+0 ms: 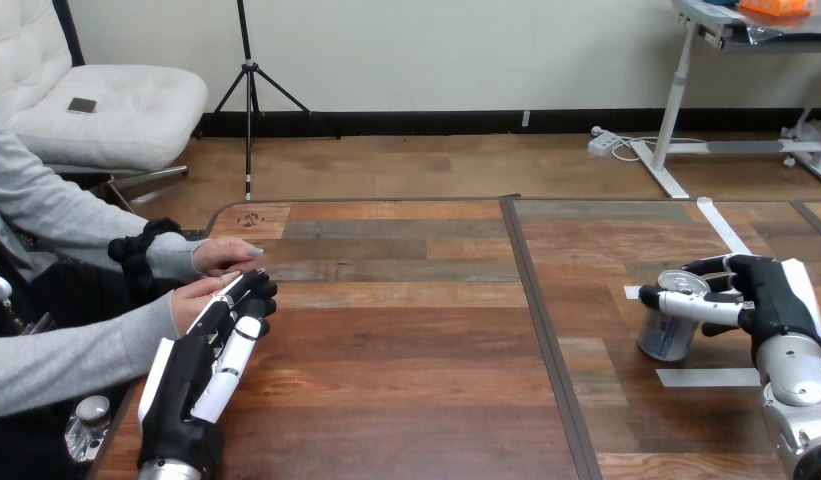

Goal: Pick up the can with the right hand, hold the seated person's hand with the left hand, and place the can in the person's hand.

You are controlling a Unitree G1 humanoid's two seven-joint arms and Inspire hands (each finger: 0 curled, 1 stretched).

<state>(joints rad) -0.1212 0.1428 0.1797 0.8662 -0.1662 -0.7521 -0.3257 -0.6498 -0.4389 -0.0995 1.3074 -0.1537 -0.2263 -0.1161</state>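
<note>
Nearly upright can, right hand fingers wrapping it, left hand fingers straight.

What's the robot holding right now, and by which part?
The right hand isn't gripping the silver metal can yet; its fingers are around the can's upper side, just below the rim. The left hand holds nothing; its straight fingers lie beside the person's nearer hand.

Right side of the can behind right hand; person's nearer hand partly behind left hand
</note>
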